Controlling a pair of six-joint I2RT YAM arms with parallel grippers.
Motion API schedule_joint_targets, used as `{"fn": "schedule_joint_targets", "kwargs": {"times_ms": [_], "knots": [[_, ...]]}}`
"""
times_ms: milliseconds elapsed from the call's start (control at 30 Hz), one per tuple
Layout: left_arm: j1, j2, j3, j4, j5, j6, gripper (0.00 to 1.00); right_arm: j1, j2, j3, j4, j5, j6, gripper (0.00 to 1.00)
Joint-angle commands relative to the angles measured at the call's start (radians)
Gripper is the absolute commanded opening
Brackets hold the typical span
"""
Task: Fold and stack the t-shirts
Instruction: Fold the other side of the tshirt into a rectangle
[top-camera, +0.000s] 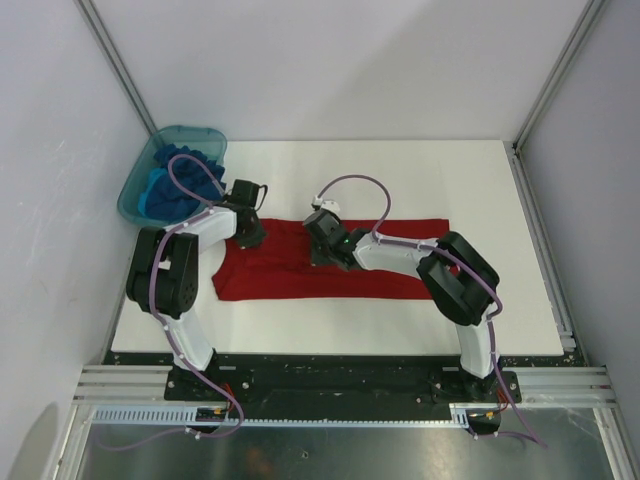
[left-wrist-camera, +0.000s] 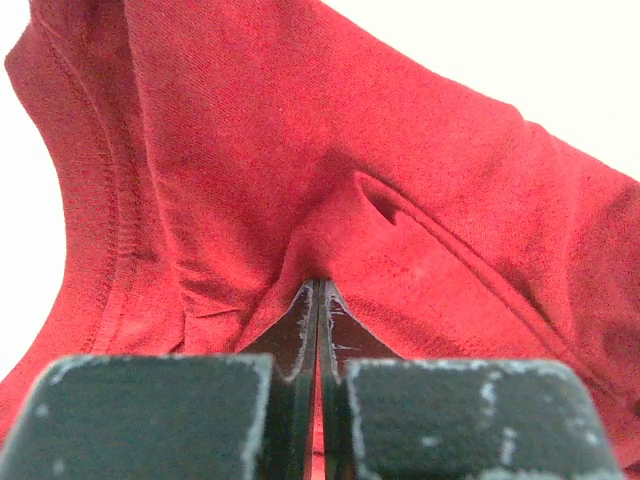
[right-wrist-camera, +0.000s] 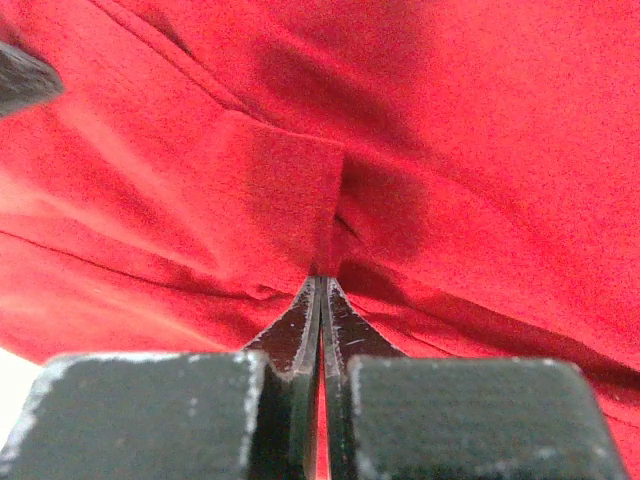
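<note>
The left gripper (left-wrist-camera: 318, 292) is closed tight on a pinch of the red t-shirt (left-wrist-camera: 400, 150) at its far left corner, and the right gripper (right-wrist-camera: 320, 288) clamps the middle of the shirt, probably to lift it for a fold. The shirt lies spread on the white table (top-camera: 400, 180), and blue t-shirts (top-camera: 180, 185) sit in a teal tub (top-camera: 135, 195) beside the pale enclosure wall (top-camera: 60, 150)

place: lab test cell | cues: aluminium frame (top-camera: 120, 385), plain white walls (top-camera: 340, 60), white tabletop (top-camera: 400, 170)
</note>
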Motion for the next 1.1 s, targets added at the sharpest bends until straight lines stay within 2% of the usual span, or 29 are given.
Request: {"fn": "schedule_joint_targets", "kwargs": {"times_ms": [0,333,500,600,833,933,1067], "knots": [[0.015,0.004,-0.014,0.014,-0.043,-0.002,0.0,0.001,-0.056,-0.054,0.01,0.024,0.013,0.0],[0.024,0.008,-0.009,0.014,-0.033,0.008,0.0,-0.004,-0.101,-0.132,0.044,0.005,0.018,0.01],[0.024,-0.033,-0.005,0.014,-0.005,0.028,0.03,-0.009,-0.182,-0.133,0.052,0.005,-0.007,0.23],[0.024,-0.074,-0.009,0.012,0.022,0.031,0.06,-0.019,-0.22,-0.131,0.059,0.007,-0.028,0.3],[-0.018,-0.188,-0.021,0.013,0.074,0.026,0.2,-0.11,-0.233,-0.133,-0.024,0.035,-0.036,0.32],[-0.09,-0.206,-0.01,0.014,0.091,-0.009,0.21,-0.168,-0.263,-0.157,-0.046,0.04,-0.042,0.32],[-0.179,-0.148,0.044,0.013,0.1,-0.06,0.18,-0.232,-0.31,-0.193,-0.068,0.036,-0.041,0.32]]}}
